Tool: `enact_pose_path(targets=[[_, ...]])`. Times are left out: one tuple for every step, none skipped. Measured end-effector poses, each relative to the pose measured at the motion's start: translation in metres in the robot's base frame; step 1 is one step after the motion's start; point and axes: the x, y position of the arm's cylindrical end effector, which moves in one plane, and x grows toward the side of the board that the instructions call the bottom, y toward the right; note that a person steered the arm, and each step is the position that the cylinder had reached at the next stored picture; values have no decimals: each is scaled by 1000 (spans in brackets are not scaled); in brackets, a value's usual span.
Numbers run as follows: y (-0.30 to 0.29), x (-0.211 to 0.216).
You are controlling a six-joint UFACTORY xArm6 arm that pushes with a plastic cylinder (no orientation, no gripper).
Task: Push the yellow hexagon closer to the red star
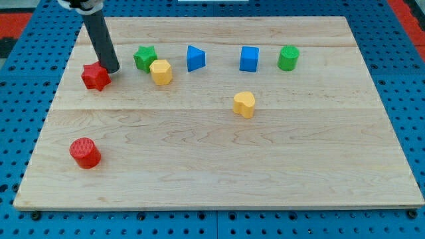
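Rod position: my tip (112,69) rests on the wooden board (219,179) at the view's upper left, touching or just beside the right edge of the red star (95,77). No jaws exist on this arm; it ends in a plain dark rod, so nothing is gripped.

Task block: the yellow hexagon (161,72) sits to the view's right of my tip, near the red star but apart from it. It touches or nearly touches the green star (144,58), which lies just up and to its left.

Other blocks along the top row: a blue triangular block (195,58), a blue cube (249,59) and a green cylinder (288,58). A yellow heart-shaped block (244,104) sits near mid-board. A red cylinder (85,153) stands at the lower left, well apart from the rest.
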Motion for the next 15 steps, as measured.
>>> enact_pose_path(targets=[[24, 34], [111, 41], [177, 30], [161, 1], [129, -5], [112, -13], [111, 18], [106, 42], [111, 62], [126, 21], [121, -17], [84, 6], [66, 51], [56, 97], [79, 102]])
